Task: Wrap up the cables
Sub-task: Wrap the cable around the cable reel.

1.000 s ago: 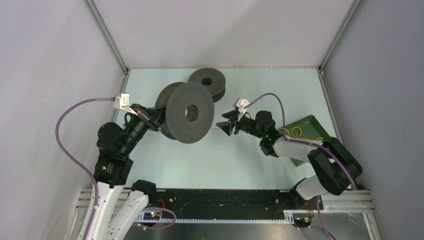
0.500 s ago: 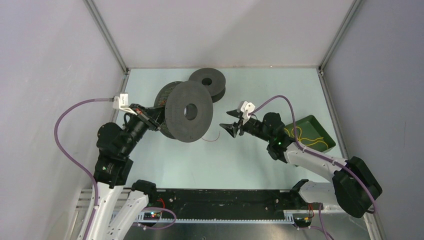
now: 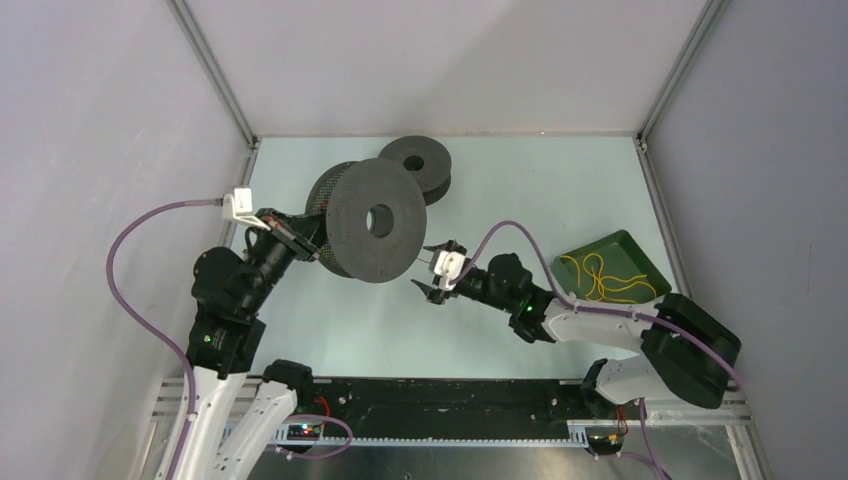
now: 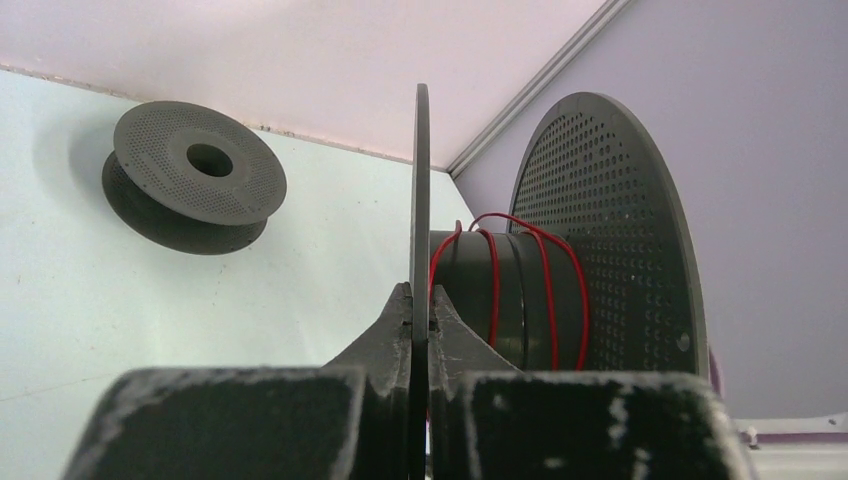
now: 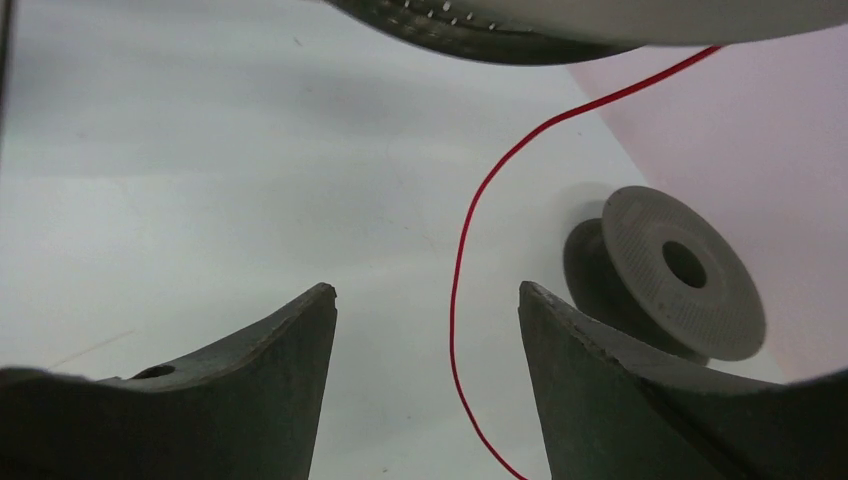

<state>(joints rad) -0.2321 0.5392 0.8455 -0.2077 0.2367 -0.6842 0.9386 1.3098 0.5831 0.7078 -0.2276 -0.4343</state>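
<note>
The left gripper (image 4: 420, 305) pinches the big spool (image 4: 620, 220) by its rim; the right gripper (image 5: 426, 290) is open around the red cable (image 5: 462, 260) hanging from it, maybe not touching; it should close softly and keep the cable tight.

The left pincer (image 4: 420, 312) is charcoal grey, its surface scuffed with pale speckles. Clamped between its fingers is a large dark grey round plastic spool (image 4: 600, 230), its flanges dotted all over with a fine grid of small holes. Bright red loops of the thin red cable (image 4: 494, 290) stripe the plain grey core. Beyond that pincer's tips lies a second dark grey round spool (image 4: 195, 185) with the same dotted pattern. The right pincer (image 5: 428, 292) is matt dark grey, and the red cable runs between its fingers. Behind it, a thin yellow cable (image 3: 590, 272) lies in a green plastic tray (image 3: 622, 245). The table (image 3: 520, 180) is pale mint, unpatterned.
</note>
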